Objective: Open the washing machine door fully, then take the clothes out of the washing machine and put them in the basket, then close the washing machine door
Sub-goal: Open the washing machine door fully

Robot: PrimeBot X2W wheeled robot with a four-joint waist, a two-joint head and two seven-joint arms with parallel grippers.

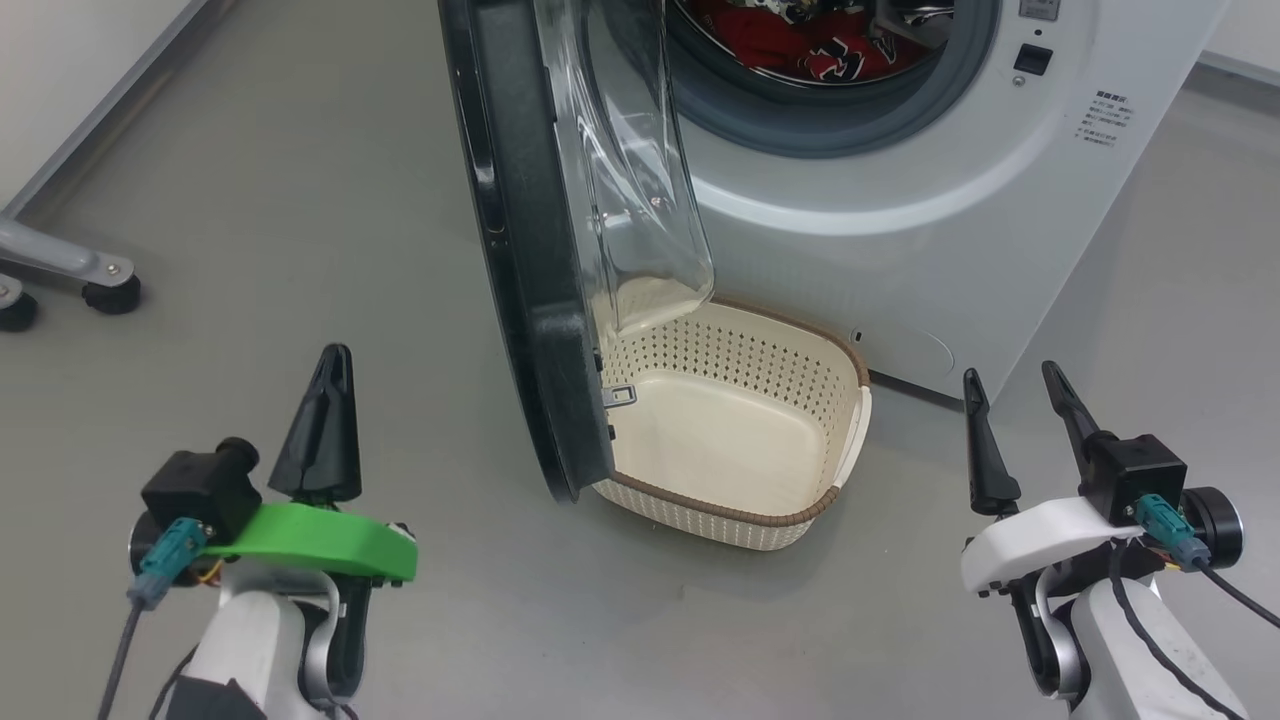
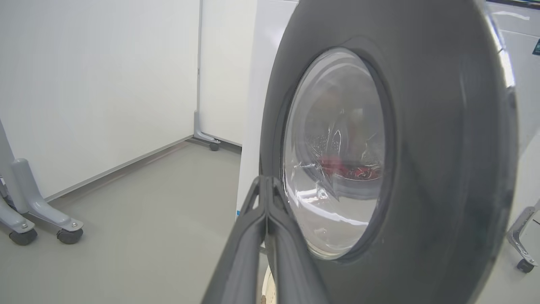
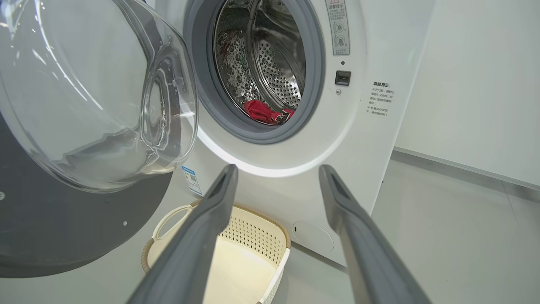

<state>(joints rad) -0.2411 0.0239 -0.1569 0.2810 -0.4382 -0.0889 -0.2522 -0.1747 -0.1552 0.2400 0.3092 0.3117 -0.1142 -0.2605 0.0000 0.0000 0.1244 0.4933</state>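
A white washing machine [image 1: 900, 250] stands ahead of the right gripper [image 1: 1010, 375]. Its round, black-ringed washing machine door [image 1: 520, 300] hangs half open and edge-on. The door's flat face runs from the machine toward the robot. Its free edge is ahead and to the right of the left gripper [image 1: 335, 360], which is the nearer one. Bare grey floor [image 1: 300, 200] lies left of the door, ahead of those jaws, likely leaving room for it to swing wider. The cream basket [image 1: 760, 518] sits empty under the door's glass bowl, ahead and left of the right jaws. Red clothes [image 1: 800, 45] lie in the drum, well beyond both grippers. The left jaws are pinched together, holding nothing. The right jaws are spread wide and empty.
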